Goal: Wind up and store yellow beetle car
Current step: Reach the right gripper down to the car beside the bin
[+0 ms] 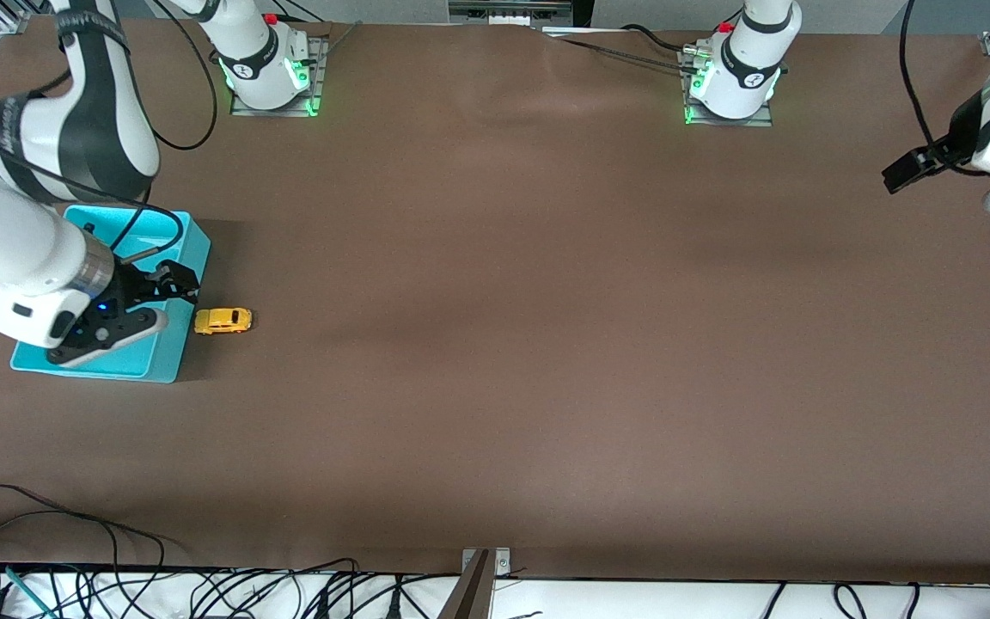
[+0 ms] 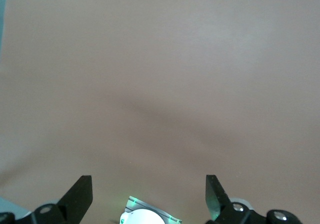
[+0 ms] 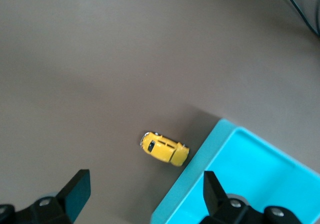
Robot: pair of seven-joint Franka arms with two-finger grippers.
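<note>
Brown table: both end effectors, right over turquoise bin, left, spread wide, empty.

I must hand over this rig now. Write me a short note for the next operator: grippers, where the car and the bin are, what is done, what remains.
Right gripper: open, empty, over the rim of the turquoise bin, on the side beside the car.
Left gripper: open, empty, waiting over the left arm's end of the table.
Yellow beetle car: on its wheels on the table, right beside the bin's wall, not inside.
Done: nothing can be confirmed; whether it is wound up cannot be told.
Left: grasp the car, wind it up, put it in the bin.
</note>
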